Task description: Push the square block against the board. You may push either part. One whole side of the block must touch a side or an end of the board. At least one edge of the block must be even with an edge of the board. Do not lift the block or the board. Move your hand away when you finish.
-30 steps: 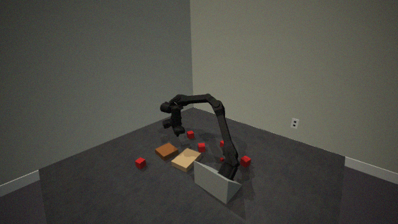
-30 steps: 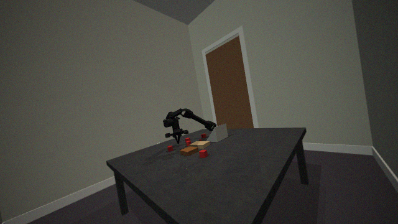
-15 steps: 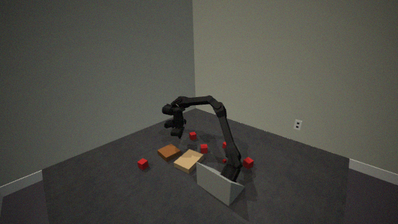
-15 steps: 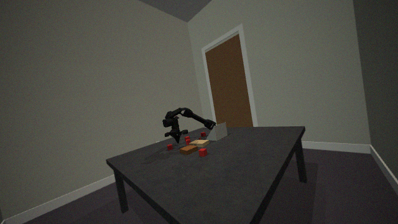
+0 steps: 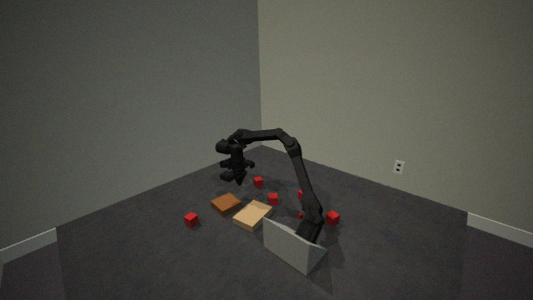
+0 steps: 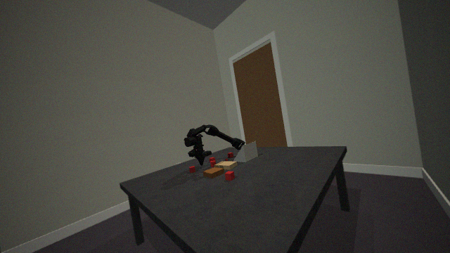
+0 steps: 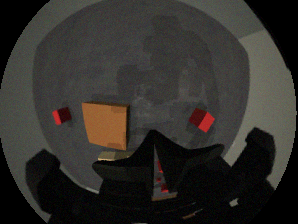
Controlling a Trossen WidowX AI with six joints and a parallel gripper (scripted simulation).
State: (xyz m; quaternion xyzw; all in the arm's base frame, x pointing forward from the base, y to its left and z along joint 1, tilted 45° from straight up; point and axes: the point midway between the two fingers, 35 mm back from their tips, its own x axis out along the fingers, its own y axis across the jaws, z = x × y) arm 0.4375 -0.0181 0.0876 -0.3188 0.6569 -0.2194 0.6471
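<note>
The square block, orange-brown (image 5: 226, 203) (image 6: 213, 172) (image 7: 106, 126), lies flat on the table. The board, light tan (image 5: 252, 214) (image 6: 226, 164) (image 7: 114, 156), lies flat beside it, nearer the arm's base. A narrow dark gap shows between them in the top view, so they are apart. Most of the board is hidden behind the gripper in the wrist view. My gripper (image 5: 239, 183) (image 6: 201, 164) (image 7: 152, 132) is shut and empty, pointing down. It hangs above the table, off to the side of the block, clear of both parts.
A red cube (image 5: 191, 219) (image 6: 229, 176) (image 7: 62, 116) lies beyond the block on one side. Another red cube (image 5: 258, 182) (image 6: 192, 169) (image 7: 202, 120) lies on the gripper's side. More red cubes lie nearer the arm's base. A pale grey wedge (image 5: 285, 245) (image 6: 250, 152) stands beside the base.
</note>
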